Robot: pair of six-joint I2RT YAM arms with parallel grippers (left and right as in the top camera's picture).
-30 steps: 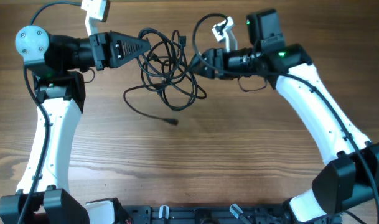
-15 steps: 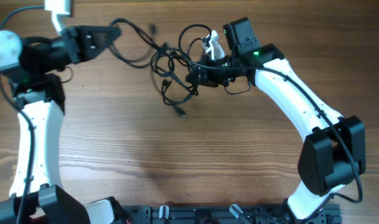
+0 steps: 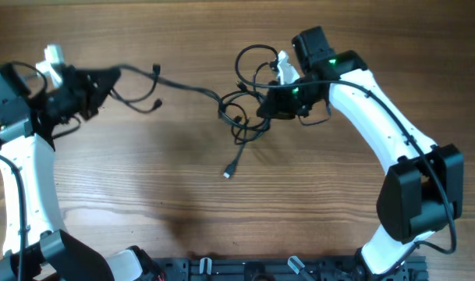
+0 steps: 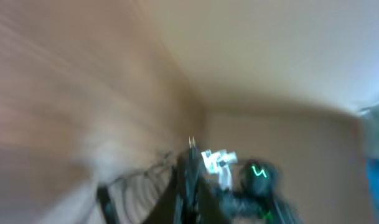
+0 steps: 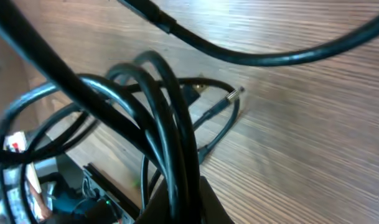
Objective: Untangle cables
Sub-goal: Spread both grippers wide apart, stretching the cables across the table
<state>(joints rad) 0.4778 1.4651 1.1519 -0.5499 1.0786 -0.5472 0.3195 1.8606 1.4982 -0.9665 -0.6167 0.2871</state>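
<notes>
Two grippers hold the cables (image 3: 239, 117) over a wooden table (image 3: 221, 218).
The tangle sits upper centre, clamped by the right gripper (image 3: 262, 108); the left gripper (image 3: 111, 76), upper left, grips several strands.

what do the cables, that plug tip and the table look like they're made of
Cables: black rubbery or plastic jacket, smooth with a slight sheen, bending in soft loops.
Plug tip: probably metal, pale and shiny.
Table: wood or wood-look laminate, matte, with streaked brown grain; which of the two I cannot tell.
</notes>
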